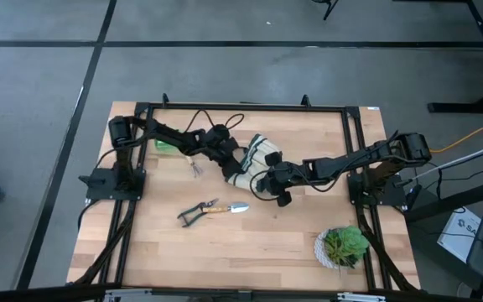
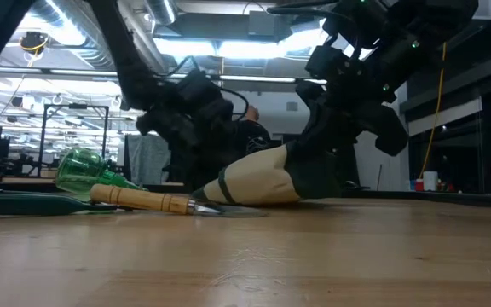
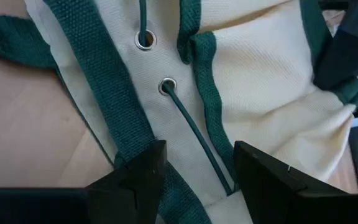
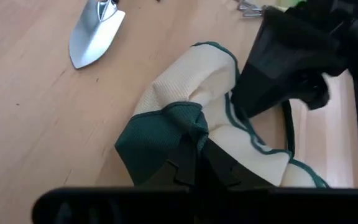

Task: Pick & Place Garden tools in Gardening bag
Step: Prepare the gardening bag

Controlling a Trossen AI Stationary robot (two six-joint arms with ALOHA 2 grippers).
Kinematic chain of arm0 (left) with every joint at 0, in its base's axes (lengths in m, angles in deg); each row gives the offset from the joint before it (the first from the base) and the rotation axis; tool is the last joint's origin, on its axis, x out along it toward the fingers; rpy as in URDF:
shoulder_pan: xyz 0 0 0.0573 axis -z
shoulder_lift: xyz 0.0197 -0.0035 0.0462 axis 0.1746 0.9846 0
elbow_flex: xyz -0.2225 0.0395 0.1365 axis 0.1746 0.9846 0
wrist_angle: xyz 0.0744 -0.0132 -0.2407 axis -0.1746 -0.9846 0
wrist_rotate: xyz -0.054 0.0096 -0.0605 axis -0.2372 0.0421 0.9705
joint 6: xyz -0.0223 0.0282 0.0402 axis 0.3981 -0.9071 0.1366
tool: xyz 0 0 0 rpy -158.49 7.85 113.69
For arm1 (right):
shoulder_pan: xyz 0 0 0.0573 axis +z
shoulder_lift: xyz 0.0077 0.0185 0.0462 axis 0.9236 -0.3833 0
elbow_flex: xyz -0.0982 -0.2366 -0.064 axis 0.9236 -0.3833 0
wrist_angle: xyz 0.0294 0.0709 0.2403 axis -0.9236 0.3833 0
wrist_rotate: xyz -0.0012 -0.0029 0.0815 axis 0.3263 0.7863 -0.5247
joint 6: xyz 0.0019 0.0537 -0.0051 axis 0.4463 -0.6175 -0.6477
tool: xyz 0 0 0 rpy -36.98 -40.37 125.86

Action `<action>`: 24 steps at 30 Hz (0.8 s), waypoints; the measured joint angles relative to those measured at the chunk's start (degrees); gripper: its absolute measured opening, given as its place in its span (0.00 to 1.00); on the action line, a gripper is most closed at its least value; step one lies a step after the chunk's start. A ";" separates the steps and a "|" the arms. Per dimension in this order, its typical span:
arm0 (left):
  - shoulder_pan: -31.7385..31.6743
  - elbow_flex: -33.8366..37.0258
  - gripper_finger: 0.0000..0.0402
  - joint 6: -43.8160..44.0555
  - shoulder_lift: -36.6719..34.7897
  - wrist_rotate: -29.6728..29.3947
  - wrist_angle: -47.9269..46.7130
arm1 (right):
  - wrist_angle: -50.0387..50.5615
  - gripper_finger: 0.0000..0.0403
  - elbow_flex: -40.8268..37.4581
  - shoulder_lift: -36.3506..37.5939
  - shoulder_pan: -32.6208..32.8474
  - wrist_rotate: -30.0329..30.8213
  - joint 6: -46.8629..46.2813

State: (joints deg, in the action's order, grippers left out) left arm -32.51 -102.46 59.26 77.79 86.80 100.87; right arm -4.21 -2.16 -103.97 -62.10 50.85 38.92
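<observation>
High view: the gardening bag [image 1: 254, 162] lies on its side mid-worktop, both hands on it; trowel [image 1: 225, 209] and pruning shears [image 1: 193, 214] lie just in front, unpacked.

Low view: nothing visible inside the bag.

Left wrist view: the left hand [image 3: 194, 171] straddles the green trim, partly open.

Right wrist view: the right hand [image 4: 199, 163] pinches the bag's rim closed. Judged: opening the bag, then fetching a tool.
</observation>
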 joint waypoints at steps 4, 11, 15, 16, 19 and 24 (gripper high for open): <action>-0.31 0.02 0.46 4.20 2.33 6.29 7.86 | -0.26 0.01 0.00 0.00 0.00 -0.01 1.38; 0.56 0.04 0.46 7.08 3.25 8.22 13.56 | -1.62 0.01 0.00 0.00 0.00 -0.06 3.20; 0.99 0.07 0.46 7.24 3.25 8.27 15.54 | -2.97 0.01 0.00 0.00 0.02 -0.08 4.40; 1.03 0.07 0.45 7.03 3.25 8.36 16.03 | -3.15 0.01 0.00 0.00 0.00 -0.06 4.45; 1.02 0.09 0.40 6.75 3.25 9.68 18.07 | -3.28 0.01 0.00 0.00 0.00 -0.11 4.45; 1.02 0.09 0.19 6.43 3.25 10.19 19.46 | -3.31 0.01 0.00 0.00 0.00 -0.76 4.43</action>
State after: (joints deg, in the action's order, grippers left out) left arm -31.49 -102.37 65.70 81.04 97.00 120.33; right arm -7.52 -2.16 -103.97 -62.10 50.09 43.36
